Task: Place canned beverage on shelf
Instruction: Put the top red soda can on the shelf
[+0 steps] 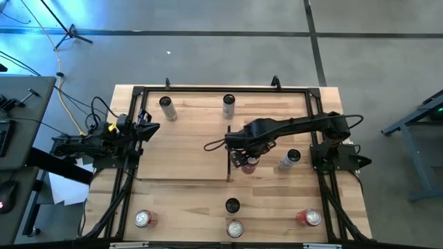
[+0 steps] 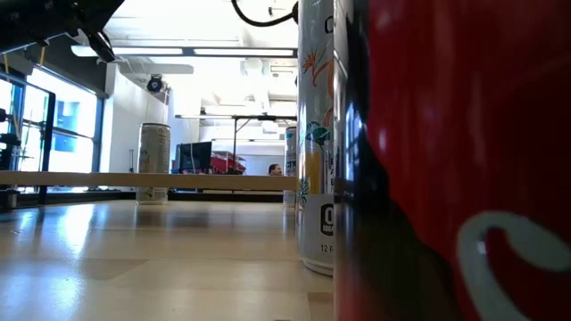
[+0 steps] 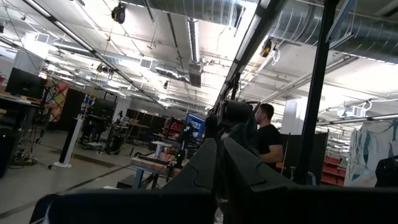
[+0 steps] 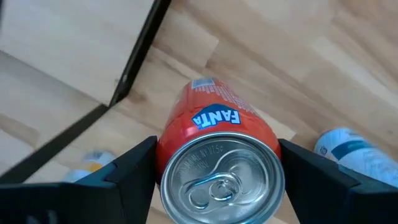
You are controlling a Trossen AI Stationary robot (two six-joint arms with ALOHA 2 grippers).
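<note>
Can (image 4: 217,162) position: upright between the fingers of your right gripper (image 1: 247,162), which clamps its sides just beside the dark upright strip (image 1: 228,155) bounding the shelf (image 1: 183,142). Carry it across that strip. Left gripper (image 1: 147,128), closed, waits at the shelf's opposite edge.

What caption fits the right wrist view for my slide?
Right gripper jaws around an upright orange Fanta can above the tabletop, beside the shelf's dark edge strip.
</note>
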